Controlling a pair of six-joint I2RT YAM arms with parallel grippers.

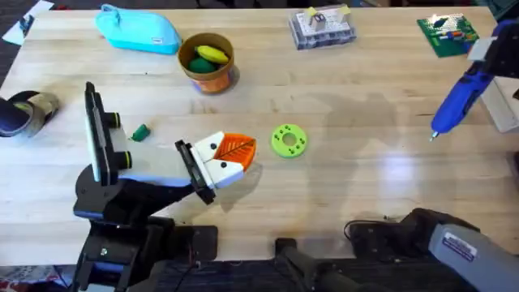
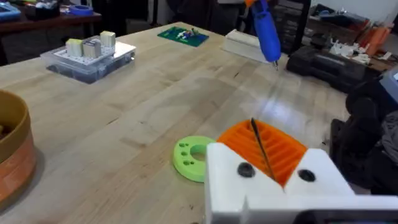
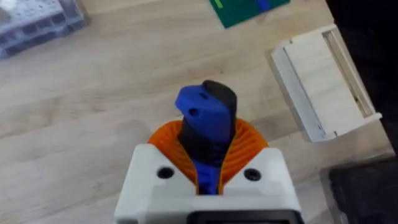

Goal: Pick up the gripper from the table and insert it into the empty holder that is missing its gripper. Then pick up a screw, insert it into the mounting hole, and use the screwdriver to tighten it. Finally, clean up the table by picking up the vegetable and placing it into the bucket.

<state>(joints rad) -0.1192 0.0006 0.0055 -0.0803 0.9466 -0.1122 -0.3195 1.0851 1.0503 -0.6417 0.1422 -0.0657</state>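
Overhead: vegetable (image 1: 140, 133) left, well apart from right-held screwdriver (image 1: 459, 100).

Bucket (image 2: 12, 155) half cut off by edge.

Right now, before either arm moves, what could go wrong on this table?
1. The right hand holds the screwdriver tilted above the table, close to the wooden block. A careless swing could strike the block.
2. The vegetable lies close beside the left arm. A sideways sweep may knock it away.
3. The lime-green disc sits near the left hand. Moving forward could push it.
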